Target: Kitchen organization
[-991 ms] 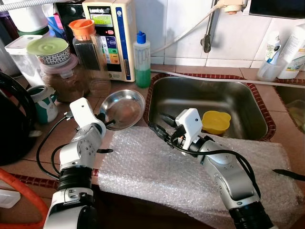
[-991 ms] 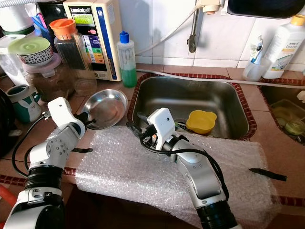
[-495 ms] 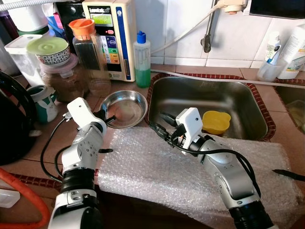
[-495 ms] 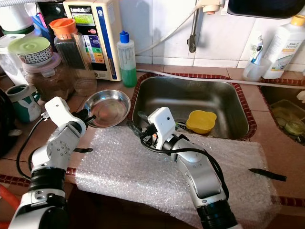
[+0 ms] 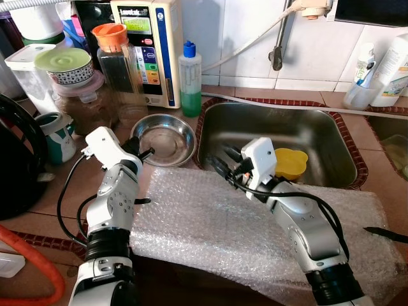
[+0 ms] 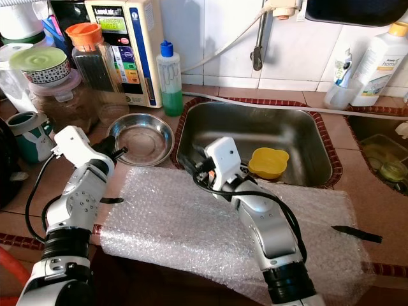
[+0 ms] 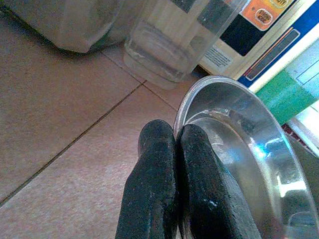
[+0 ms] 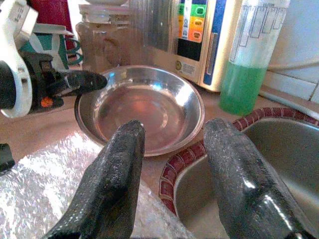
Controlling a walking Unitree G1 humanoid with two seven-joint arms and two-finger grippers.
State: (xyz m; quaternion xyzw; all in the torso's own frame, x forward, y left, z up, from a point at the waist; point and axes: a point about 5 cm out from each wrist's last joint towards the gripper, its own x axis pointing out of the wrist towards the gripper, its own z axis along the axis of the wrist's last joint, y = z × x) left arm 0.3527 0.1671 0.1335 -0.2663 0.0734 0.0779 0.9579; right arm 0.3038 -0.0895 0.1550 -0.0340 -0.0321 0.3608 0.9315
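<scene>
Tiled counter (image 5: pixel 64 185): left gripper (image 5: pixel 144 154) jaws pinching steel bowl (image 5: pixel 164 138) rim; right gripper (image 5: pixel 224 162) jaws spread, empty.

A glossy polished metal bowl (image 5: pixel 164 138) and brushed steel sink (image 5: pixel 319 137) sit on matt terracotta tile counter (image 5: pixel 67 185), beside crinkly translucent bubble wrap (image 5: pixel 210 229).

Two silver-grey arms with smooth, rounded metallic segments are seen, each joined to a black ribbed cuff nearer the body. A boxy white housing is carried at each wrist, and loose black cables are looped along both forearms. The left pincer (image 7: pixel 172 194) is formed of two long matte black fingers with a rubbery, scuffed surface; the right pincer (image 8: pixel 172 164) is built alike, its fingers faintly glossy.
</scene>
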